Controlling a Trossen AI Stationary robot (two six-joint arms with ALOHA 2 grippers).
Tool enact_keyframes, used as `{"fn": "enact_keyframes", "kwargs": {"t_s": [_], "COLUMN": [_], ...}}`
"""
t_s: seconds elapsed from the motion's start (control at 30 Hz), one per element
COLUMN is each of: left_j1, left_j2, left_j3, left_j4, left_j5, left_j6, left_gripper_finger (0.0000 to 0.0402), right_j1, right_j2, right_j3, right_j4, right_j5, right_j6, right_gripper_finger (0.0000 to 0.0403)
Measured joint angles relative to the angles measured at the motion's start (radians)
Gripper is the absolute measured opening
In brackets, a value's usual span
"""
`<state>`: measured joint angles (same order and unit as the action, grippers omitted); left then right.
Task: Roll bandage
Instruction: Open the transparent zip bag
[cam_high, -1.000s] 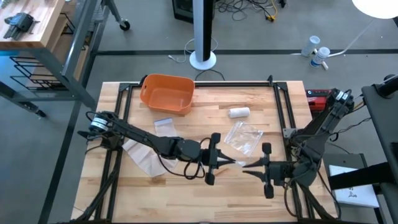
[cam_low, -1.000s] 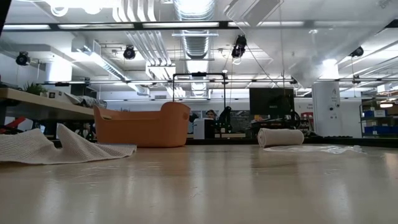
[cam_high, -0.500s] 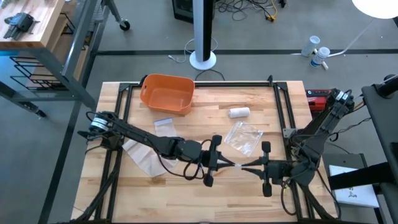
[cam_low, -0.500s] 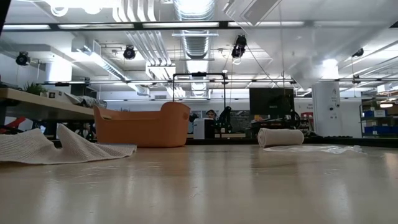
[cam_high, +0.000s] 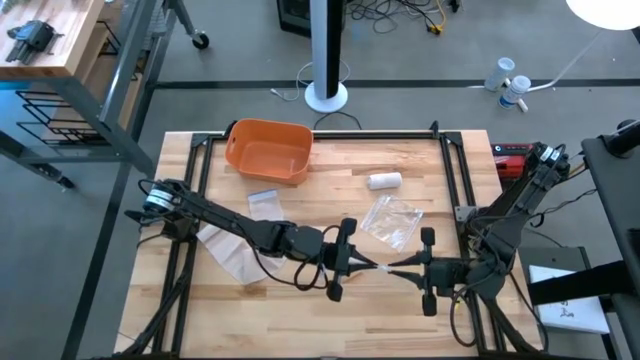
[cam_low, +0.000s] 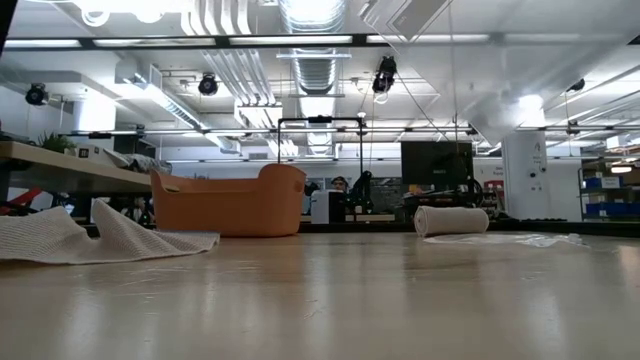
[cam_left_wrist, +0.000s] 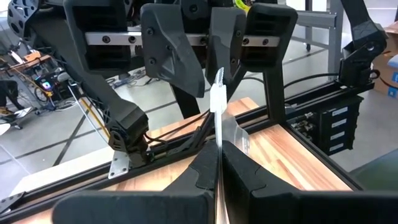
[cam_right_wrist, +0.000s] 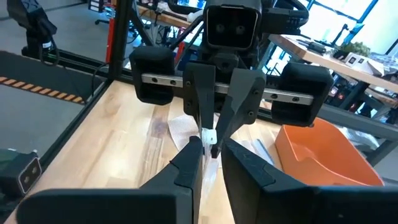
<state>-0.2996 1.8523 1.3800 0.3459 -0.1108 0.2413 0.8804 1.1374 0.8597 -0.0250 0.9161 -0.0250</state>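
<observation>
The left gripper (cam_high: 354, 262) and the right gripper (cam_high: 400, 267) face each other tip to tip near the front middle of the table (cam_high: 290, 310). Between them runs a short white strip of bandage (cam_high: 378, 266), lifted off the wood. The left wrist view shows the left gripper's fingers (cam_left_wrist: 199, 171) pressed together on the strip (cam_left_wrist: 218, 124), which stands on edge and runs straight across to the right gripper (cam_left_wrist: 219, 71), whose own fingers are open around its far end. The right wrist view shows the same from the other side: the right gripper's fingers (cam_right_wrist: 189, 163) are open around the white strip (cam_right_wrist: 208, 135), and the left gripper (cam_right_wrist: 210, 140) holds the other end just beyond.

Behind the grippers, a clear plastic bag (cam_high: 391, 220) lies flat on the table, and farther back a rolled white bandage (cam_high: 384, 181) rests on its side, apart from the bag. In the low view the roll (cam_low: 451, 220) sits on the far edge of the tabletop. An orange bin (cam_high: 267, 151) stands at the back left part of the table; in the low view it shows as a tub (cam_low: 228, 203) left of the roll. Beside the left arm lies a crumpled white mesh cloth (cam_high: 230, 251), and a small clear packet (cam_high: 262, 199) rests between that cloth and the bin. The mesh cloth (cam_low: 90, 235) fills the left edge of the low view.
</observation>
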Motion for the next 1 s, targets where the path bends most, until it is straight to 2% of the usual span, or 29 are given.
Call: {"fn": "enact_keyframes", "kwargs": {"t_s": [0.4,0.7,1.0], "left_j1": [0.0,0.001,0.002], "left_j2": [0.0,-0.001,-0.001], "left_j3": [0.0,0.0,0.0], "left_j4": [0.0,-0.012,-0.008], "left_j5": [-0.011,-0.012,-0.012], "left_j6": [-0.003,-0.012,-0.014], "left_gripper_finger": [0.0,0.0,0.0], "right_j1": [-0.051,-0.019,-0.034], "right_j2": [0.057,0.01,0.03], "right_j3": [0.0,0.017,0.017], "right_j4": [0.004,0.0,0.0], "right_j5": [0.0,0.0,-0.001], "right_j6": [0.002,0.014,0.028], "right_gripper_finger": [0.0034,0.0054,0.0062]}}
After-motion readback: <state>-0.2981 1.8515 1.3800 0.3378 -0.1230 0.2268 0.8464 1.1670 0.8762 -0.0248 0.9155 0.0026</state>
